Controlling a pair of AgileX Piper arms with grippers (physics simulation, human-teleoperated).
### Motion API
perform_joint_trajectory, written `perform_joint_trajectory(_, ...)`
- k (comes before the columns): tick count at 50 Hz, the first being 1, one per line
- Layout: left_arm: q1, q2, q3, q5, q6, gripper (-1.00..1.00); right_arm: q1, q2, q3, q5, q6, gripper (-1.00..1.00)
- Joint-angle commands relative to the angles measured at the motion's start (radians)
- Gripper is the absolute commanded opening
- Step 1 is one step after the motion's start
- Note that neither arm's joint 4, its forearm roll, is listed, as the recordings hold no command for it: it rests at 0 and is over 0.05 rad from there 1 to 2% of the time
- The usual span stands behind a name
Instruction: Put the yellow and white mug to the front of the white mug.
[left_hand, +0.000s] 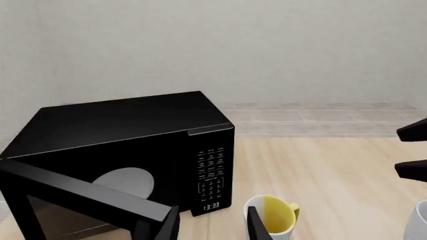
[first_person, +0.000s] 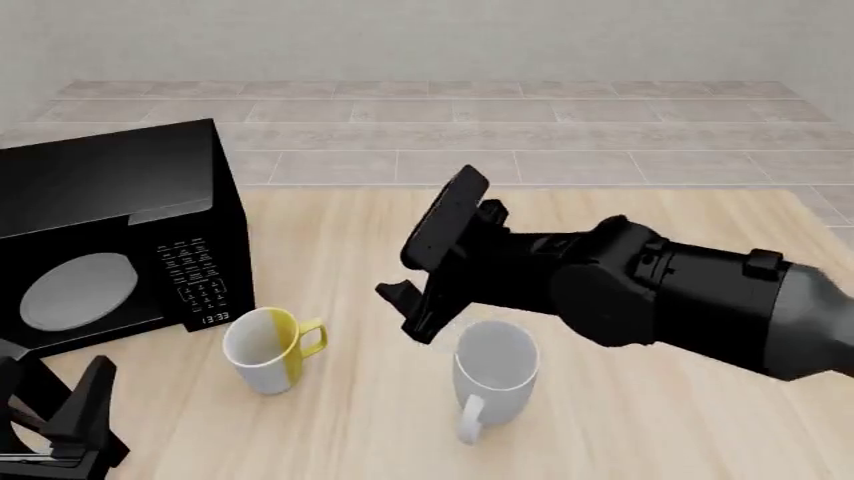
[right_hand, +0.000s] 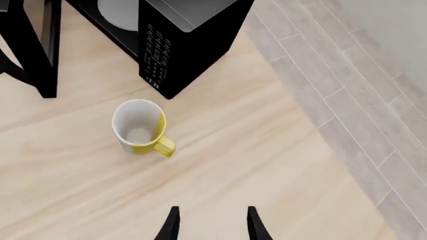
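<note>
Microwave (first_person: 114, 240) as landmark: black, door swung open, sits on the wooden table (first_person: 641, 420), clock reads 13:33 in the left wrist view. Yellow and white mug (first_person: 271, 350) stands upright on the table just in front of the microwave's keypad corner, close to it but not touching, yellow handle pointing away from the microwave toward the white mug (first_person: 493, 375). White mug is upright too, farther from the microwave on the same side, well apart from it, with open table between the two mugs; its handle points toward the camera in the front view.

Right hand (first_person: 416, 300) hovers above the table, off the microwave's keypad side, over the gap between the mugs and just above the white mug's rim; fingers spread, nothing between them, touching neither mug. From its wrist camera the two-tone mug lies ahead, clear of the fingertips.

Left hand (first_person: 67, 420) is low in front of the microwave's open door, fingers apart, empty, the yellow and white mug just beyond them, not touched.
</note>
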Motion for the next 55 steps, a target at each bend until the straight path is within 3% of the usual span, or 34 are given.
perform_joint_trajectory(1,0.000,0.000,0.000,0.000,0.000,1.00,0.021,0.113,-0.105,0.061,-0.020,1.00)
perform_joint_trajectory(19,0.000,0.000,0.000,0.000,0.000,1.00,0.038,0.273,-0.257,0.127,-0.061,1.00)
perform_joint_trajectory(55,0.000,0.000,0.000,0.000,0.000,1.00,0.111,0.462,-0.393,0.133,-0.080,1.00)
